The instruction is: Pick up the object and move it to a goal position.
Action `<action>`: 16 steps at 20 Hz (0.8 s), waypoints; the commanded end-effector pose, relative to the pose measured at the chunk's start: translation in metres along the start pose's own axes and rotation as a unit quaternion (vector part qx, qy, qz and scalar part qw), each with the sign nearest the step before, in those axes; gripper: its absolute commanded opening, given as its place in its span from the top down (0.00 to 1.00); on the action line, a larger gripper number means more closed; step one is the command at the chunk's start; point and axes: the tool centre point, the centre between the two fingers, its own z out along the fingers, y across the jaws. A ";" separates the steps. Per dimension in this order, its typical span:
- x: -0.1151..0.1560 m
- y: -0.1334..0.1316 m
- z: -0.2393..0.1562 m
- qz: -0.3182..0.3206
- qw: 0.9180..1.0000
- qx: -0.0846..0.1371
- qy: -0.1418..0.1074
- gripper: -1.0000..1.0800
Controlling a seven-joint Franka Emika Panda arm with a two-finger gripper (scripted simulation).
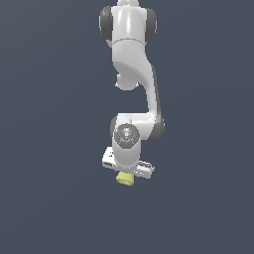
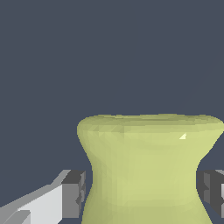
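Observation:
The object [image 1: 125,179] is a small pale yellow-green spool with a pinched waist and flared ends. In the exterior view it pokes out just below the white gripper [image 1: 127,171] at the end of the arm. In the wrist view the object [image 2: 146,170] fills the space between the two dark grey finger pads [image 2: 73,194]. The pads sit at its waist on either side, close to it, but the gripper is not shut on it. The lower end of the spool is cut off by the frame.
The white arm [image 1: 133,64] hangs down from the top of the exterior view above the gripper. Around it there is only a plain dark blue-grey ground [image 1: 49,198]. No goal marker shows.

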 end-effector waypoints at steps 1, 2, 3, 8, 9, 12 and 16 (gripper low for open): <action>0.000 0.000 0.000 0.000 1.000 0.000 0.000 1.00; 0.000 0.000 0.000 0.000 1.000 0.000 0.000 1.00; 0.000 -0.002 -0.001 0.000 1.000 0.000 0.000 1.00; -0.002 -0.023 -0.012 0.000 1.000 0.000 0.000 1.00; -0.003 -0.030 -0.015 0.000 1.000 0.000 0.000 1.00; -0.005 -0.054 -0.027 0.000 1.000 0.000 0.000 1.00; -0.006 -0.086 -0.043 0.000 1.000 0.000 0.000 1.00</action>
